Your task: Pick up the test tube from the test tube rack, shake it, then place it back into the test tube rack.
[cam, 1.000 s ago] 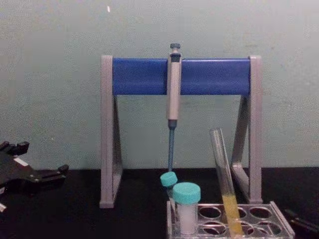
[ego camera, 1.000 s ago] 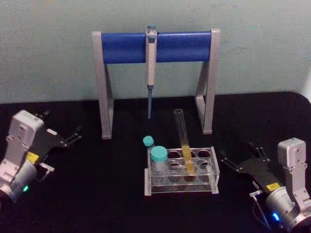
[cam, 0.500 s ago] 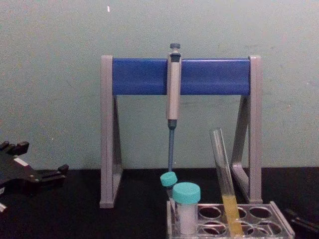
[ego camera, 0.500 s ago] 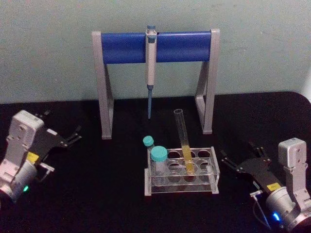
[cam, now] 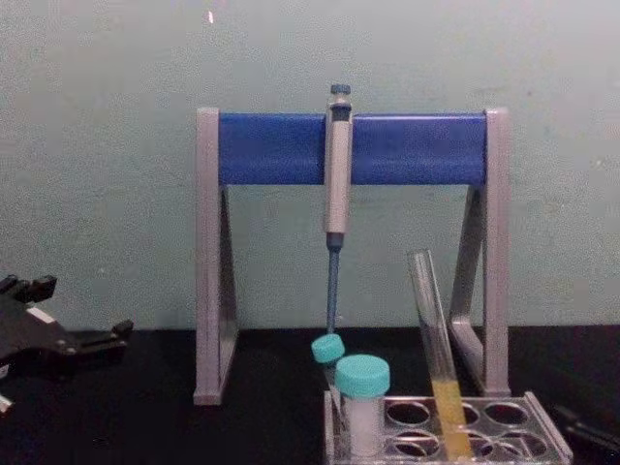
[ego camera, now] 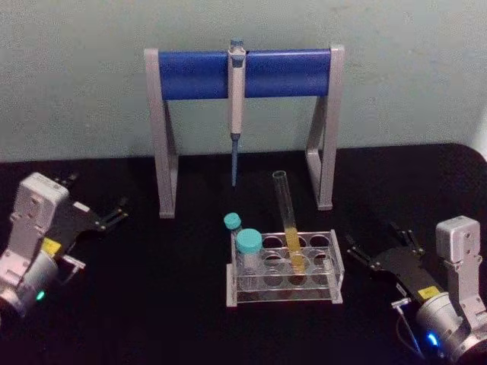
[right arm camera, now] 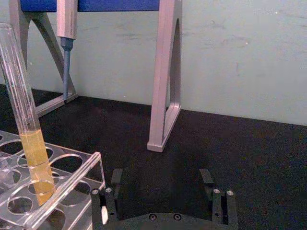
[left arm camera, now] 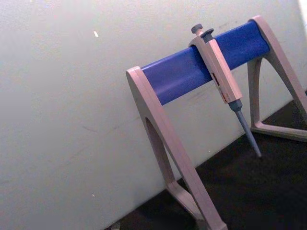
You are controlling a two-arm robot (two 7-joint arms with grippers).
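The test tube [ego camera: 285,205], clear with yellow-orange liquid in its lower part, stands leaning in a back hole of the test tube rack [ego camera: 283,295] at the table's centre. The right wrist view shows the test tube [right arm camera: 21,96] and the rack [right arm camera: 67,189] close by; the chest view shows the test tube [cam: 435,339] above the rack [cam: 547,431]. My right gripper [ego camera: 378,243] rests open on the table just right of the rack, nothing between its fingers [right arm camera: 116,177]. My left gripper [ego camera: 95,196] is parked open at the far left.
Two teal-capped vials [ego camera: 248,243] occupy the rack's left end. Behind it a grey-legged stand with a blue crossbar [ego camera: 198,74] holds a hanging pipette [ego camera: 237,99]. Black tabletop lies on both sides of the rack.
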